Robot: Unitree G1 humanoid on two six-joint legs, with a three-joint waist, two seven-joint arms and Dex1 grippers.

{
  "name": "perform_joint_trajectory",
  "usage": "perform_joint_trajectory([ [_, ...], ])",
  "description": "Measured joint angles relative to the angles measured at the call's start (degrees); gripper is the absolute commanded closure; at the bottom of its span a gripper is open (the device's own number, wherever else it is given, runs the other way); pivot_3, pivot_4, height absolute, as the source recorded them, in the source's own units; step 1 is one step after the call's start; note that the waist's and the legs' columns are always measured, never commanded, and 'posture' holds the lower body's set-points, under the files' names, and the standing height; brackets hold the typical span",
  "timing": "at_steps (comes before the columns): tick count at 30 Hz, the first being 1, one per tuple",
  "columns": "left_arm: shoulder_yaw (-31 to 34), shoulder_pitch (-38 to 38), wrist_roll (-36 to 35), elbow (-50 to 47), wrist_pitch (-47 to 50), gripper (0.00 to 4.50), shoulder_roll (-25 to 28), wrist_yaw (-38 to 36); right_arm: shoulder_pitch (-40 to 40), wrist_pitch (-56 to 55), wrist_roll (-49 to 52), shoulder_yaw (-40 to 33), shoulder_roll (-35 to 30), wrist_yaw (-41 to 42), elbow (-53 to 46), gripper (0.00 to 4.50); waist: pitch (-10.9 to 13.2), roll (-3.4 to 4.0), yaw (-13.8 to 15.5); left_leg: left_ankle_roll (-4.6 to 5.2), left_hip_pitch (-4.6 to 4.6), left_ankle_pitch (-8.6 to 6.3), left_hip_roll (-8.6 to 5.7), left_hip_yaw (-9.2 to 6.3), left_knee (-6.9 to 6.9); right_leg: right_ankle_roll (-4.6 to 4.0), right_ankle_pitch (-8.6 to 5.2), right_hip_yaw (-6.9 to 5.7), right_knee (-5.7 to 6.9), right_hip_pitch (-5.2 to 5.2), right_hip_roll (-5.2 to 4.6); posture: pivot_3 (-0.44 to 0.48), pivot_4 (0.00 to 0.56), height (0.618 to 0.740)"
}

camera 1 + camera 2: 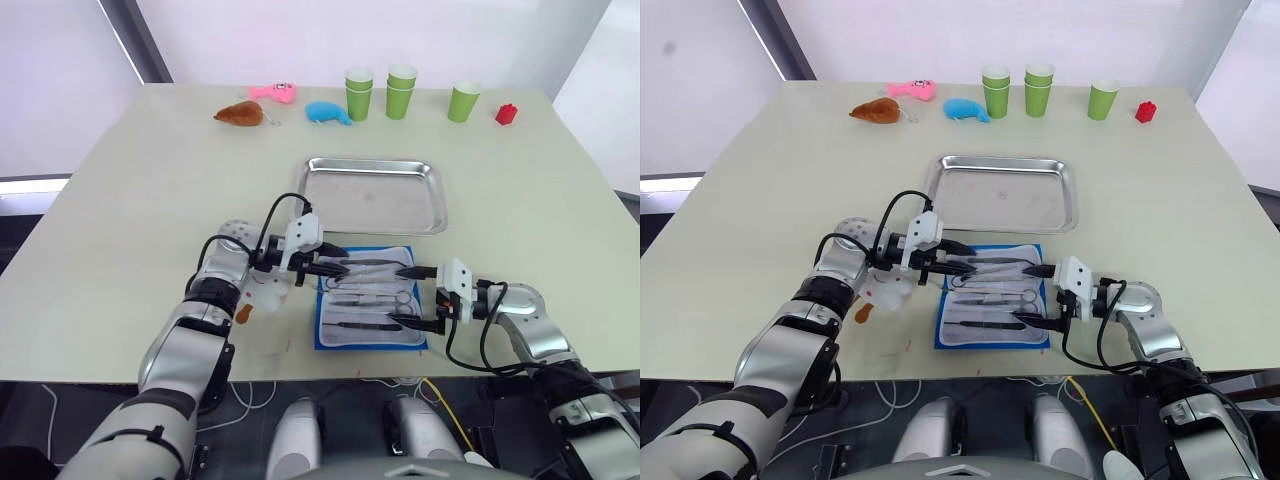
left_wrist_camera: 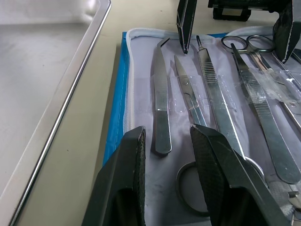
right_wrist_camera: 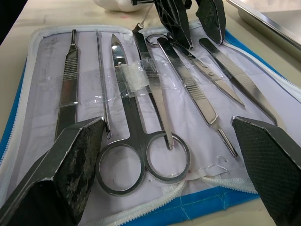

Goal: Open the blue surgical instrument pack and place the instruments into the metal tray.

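The blue surgical instrument pack (image 1: 385, 338) lies open and flat near the table's front edge, its pale lining facing up. Several instruments rest in a row on the lining: forceps (image 2: 161, 108), ring-handled scissors (image 3: 136, 141), probes and scalpel handles. My left gripper (image 1: 335, 262) hovers open over the pack's far left corner, and the end of the forceps lies between its fingers (image 2: 127, 188). At the pack's right edge my right gripper (image 1: 412, 296) is spread wide open, low over the ring handles. The metal tray (image 1: 375, 200) stands just beyond the pack.
Along the far edge stand two green cup stacks (image 1: 401, 90), a single green cup, a red block (image 1: 506, 114), a blue whale toy (image 1: 327, 112), a pink toy (image 1: 272, 93) and a brown toy (image 1: 239, 114). A white and orange soft object (image 1: 262, 296) lies under my left wrist.
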Motion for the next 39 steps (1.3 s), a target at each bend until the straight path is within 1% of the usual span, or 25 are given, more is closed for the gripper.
perform_joint_trajectory([
  [1, 0.01, 0.00, 0.12, 0.11, -0.04, 3.15, -0.05, 0.30, -0.02, 0.08, 0.00, -0.01, 0.02, 0.00, 0.00, 0.00, 0.00, 0.00, 0.00, 0.00, 0.00, 0.00, 0.00, 0.00, 0.00, 0.00, 0.00, 0.00, 0.00, 0.00, 0.00, 0.000, 0.150, 0.739],
  [4, 0.01, 0.00, 0.42, 0.19, -0.28, 3.74, -0.24, 0.75, -0.06, 0.25, -0.02, 0.01, 0.03, 0.00, 0.00, 0.00, -0.02, -0.01, 0.00, 0.00, 0.01, 0.00, 0.00, 0.00, 0.00, 0.00, 0.00, 0.00, 0.01, 0.01, 0.00, 0.000, 0.150, 0.739],
  [5, 0.06, 0.00, 0.56, 0.29, -0.37, 4.13, -0.64, 1.08, -0.11, 0.24, -0.27, 0.04, 0.08, -0.04, 0.00, 0.00, -0.03, -0.03, -0.01, 0.00, 0.02, 0.00, 0.00, 0.00, 0.00, 0.00, 0.00, 0.00, 0.01, 0.01, 0.00, 0.000, 0.150, 0.739],
  [6, 0.07, 0.00, 0.56, 0.30, -0.37, 4.13, -0.66, 1.11, -0.11, 0.24, -0.28, 0.04, 0.08, -0.04, 0.00, 0.00, -0.03, -0.03, -0.01, 0.00, 0.02, 0.00, 0.00, 0.00, 0.00, 0.00, 0.00, 0.00, 0.01, 0.01, 0.00, 0.000, 0.150, 0.739],
  [7, 0.24, -0.01, 0.64, 0.57, -0.36, 4.43, -0.91, 1.68, -0.21, 0.24, -0.52, 0.10, 0.27, -0.17, 0.06, 0.00, -0.06, -0.06, -0.09, 0.00, 0.03, 0.00, 0.00, -0.01, 0.00, 0.00, 0.00, 0.00, 0.02, 0.01, 0.01, 0.000, 0.150, 0.739],
  [12, 0.51, -0.17, 1.01, 0.87, -0.37, 4.43, -0.84, 1.74, -0.74, 0.70, -0.98, 0.31, 0.66, -0.40, 0.49, 0.00, -0.13, -0.13, -0.25, 0.00, 0.09, 0.00, 0.00, -0.04, 0.00, -0.02, 0.02, 0.01, 0.03, 0.04, 0.04, 0.000, 0.150, 0.739],
  [21, 0.51, -0.23, 2.00, 1.31, -0.51, 4.43, -0.39, 2.18, -1.49, 5.14, -2.11, 2.38, 0.03, -1.30, -0.79, 0.00, -0.65, -0.33, -0.99, 0.00, 0.21, 0.00, 0.00, -0.07, -0.01, -0.04, 0.01, 0.00, 0.02, 0.14, 0.04, 0.000, 0.150, 0.739],
  [29, 0.57, -0.22, 1.95, 1.00, -0.07, 4.43, -0.05, 2.19, -1.58, 5.92, -2.20, 2.94, -0.14, -1.92, -1.27, 0.00, -0.72, -0.41, -1.19, 0.00, 0.23, 0.00, 0.00, -0.07, -0.02, -0.05, 0.00, 0.00, 0.02, 0.14, 0.04, 0.000, 0.150, 0.739],
  [39, 0.56, 0.23, 1.45, -3.31, 2.61, 4.43, 2.32, 0.64, -1.47, 6.28, -2.20, 3.19, -0.26, -2.42, -1.90, 0.00, -0.71, -0.40, -1.33, 0.00, 0.23, 0.00, 0.01, -0.07, -0.03, -0.13, -0.04, 0.01, 0.02, 0.13, 0.04, 0.000, 0.150, 0.739],
])
